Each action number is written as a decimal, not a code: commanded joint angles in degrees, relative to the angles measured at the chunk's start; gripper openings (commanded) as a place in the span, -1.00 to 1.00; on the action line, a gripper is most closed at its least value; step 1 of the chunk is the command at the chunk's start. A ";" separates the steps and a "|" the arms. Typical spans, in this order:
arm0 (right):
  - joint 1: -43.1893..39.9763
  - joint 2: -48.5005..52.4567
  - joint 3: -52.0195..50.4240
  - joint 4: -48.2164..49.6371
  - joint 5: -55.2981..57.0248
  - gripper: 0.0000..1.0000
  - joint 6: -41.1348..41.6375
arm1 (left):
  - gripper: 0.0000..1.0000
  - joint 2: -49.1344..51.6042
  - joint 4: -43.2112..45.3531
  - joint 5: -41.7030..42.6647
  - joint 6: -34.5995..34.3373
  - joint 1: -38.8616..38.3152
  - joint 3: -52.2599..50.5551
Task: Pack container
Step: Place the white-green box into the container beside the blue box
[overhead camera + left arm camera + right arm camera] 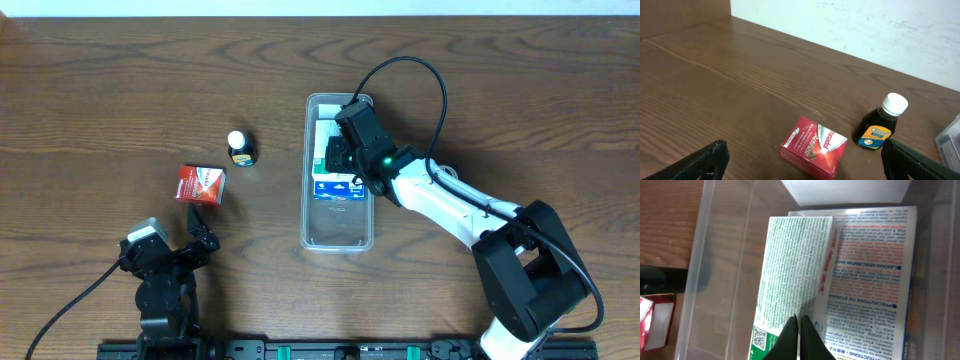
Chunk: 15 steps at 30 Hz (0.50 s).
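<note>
The clear container [338, 238] lies lengthwise at the table's centre. In it a green-and-white box [790, 265] lies partly on a larger white box with blue and red print [870, 280]; the larger box also shows in the overhead view [338, 187]. My right gripper [801, 322] is shut and empty, its tips together just above these boxes inside the container's far half [342, 152]. My left gripper [805, 167] is open near the front left [178, 238]. A red Panadol box [812, 147] lies on the table just ahead of it, between the finger lines.
A small dark syrup bottle with a white cap [240, 148] stands left of the container, behind the red box [201, 184]; it also shows in the left wrist view [880, 127]. The container's wall [700, 270] rises left of my right gripper.
</note>
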 commanded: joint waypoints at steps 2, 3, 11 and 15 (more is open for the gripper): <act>0.52 0.26 0.17 0.00 1.97 -0.94 0.96 | 0.96 -0.35 -0.46 -0.09 0.31 0.31 -1.42; 0.70 0.61 0.17 0.15 1.97 -0.94 1.29 | 0.96 -0.35 -0.46 -0.09 0.31 0.31 -1.42; 2.25 2.95 0.17 5.03 1.95 -0.75 1.18 | 0.96 -0.35 -0.46 -0.09 0.31 0.31 -1.42; 1.77 2.01 0.20 6.19 1.95 -0.76 -1.68 | 0.96 -0.35 -0.46 -0.09 0.31 0.31 -1.42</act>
